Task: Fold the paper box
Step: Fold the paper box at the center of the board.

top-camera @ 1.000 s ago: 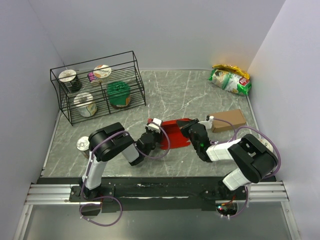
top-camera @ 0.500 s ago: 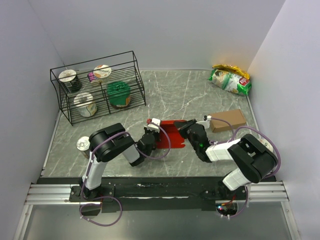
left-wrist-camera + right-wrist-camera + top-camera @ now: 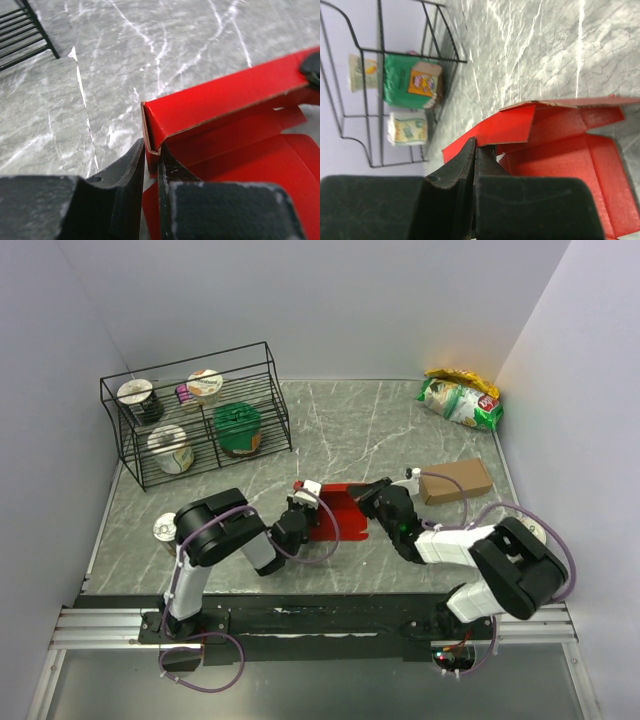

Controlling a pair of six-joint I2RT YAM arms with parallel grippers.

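- The paper box point(image 3: 338, 512) is one bright red sheet of thin card, partly raised: a creased wall stands up and its flaps lie open.
- It sits on the grey marbled table point(image 3: 350, 430), near the front, between the two arms.
- Left claw point(image 3: 151, 151) – clamped on the wall's corner.
- Right claw point(image 3: 474, 145) – pressed fully together on a red flap.
- Elsewhere: one wire rack point(image 3: 185, 362) holding four tubs, one brown cardboard box point(image 3: 456, 481), one snack bag point(image 3: 460, 400), one can point(image 3: 166, 530).
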